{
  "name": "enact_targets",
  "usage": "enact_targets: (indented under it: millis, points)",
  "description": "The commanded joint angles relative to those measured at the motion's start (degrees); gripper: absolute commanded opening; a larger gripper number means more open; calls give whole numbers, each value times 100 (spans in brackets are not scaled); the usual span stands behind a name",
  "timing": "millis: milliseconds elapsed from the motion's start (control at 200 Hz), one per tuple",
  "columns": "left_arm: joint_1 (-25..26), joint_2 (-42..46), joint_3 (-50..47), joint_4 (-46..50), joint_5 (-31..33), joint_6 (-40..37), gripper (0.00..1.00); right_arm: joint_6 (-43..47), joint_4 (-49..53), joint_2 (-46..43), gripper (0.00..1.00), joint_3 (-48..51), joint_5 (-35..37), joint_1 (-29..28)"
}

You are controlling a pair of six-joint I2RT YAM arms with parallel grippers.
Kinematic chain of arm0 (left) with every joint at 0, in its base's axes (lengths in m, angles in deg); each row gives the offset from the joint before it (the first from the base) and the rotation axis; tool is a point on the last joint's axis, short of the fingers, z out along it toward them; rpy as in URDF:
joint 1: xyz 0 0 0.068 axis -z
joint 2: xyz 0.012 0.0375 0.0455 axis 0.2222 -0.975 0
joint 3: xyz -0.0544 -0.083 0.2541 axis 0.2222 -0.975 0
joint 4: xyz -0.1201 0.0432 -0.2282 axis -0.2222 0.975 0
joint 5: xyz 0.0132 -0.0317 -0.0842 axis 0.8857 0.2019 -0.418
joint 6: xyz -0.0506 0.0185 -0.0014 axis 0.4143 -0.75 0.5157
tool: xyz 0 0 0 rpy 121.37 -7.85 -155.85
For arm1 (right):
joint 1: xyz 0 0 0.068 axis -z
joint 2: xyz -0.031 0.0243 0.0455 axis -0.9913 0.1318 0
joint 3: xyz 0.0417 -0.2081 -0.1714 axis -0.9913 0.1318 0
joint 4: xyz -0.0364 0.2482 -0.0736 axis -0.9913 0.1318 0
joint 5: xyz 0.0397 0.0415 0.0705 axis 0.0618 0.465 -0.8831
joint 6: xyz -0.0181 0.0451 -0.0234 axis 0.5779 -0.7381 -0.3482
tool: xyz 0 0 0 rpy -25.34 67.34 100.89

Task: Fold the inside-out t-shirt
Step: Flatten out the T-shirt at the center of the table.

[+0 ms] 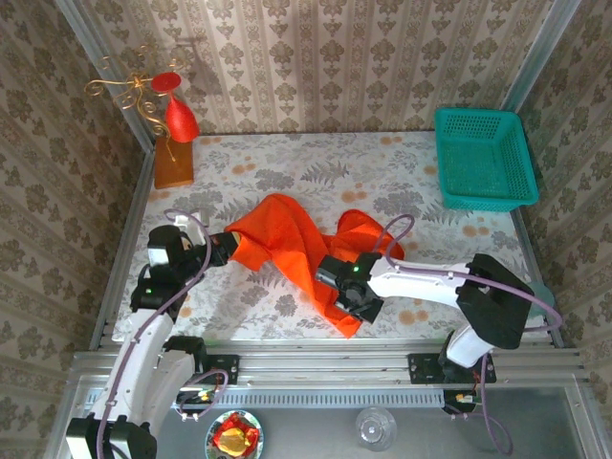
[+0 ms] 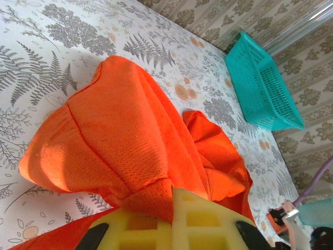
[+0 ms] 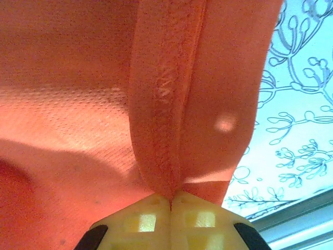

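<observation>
Inside-out t-shirt (image 1: 282,239) sits crumpled mid-tabletop (image 1: 287,167), toward the near edge. The left tool (image 2: 171,195) is clamped on a bunched fold at its left side. The right tool (image 3: 170,197) pinches a stitched hem by the near edge, probably so the cloth can be spread flat. Bare tabletop lies behind it. A teal basket (image 1: 483,158) occupies the far right corner and a red ornament (image 1: 177,120) the far left.
</observation>
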Motion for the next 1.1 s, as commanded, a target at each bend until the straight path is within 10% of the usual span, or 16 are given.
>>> enact_targets:
  millis: [0, 630, 975, 1095]
  points:
    - [-81, 168, 265, 224, 150, -177, 0, -65, 498, -580, 0, 56, 557, -31]
    - [-1670, -16, 3552, 1507, -673, -609, 0, 4558, 1761, -4888, 0, -2471, 4990, 1356]
    - [-1796, -222, 3049, 555, -1286, 443, 0, 6682, -27, -4147, 0, -2980, 5132, 1411]
    - [-1735, -303, 1977, 179, -1551, 649, 0, 6294, 59, -3179, 0, -2796, 3714, 2322]
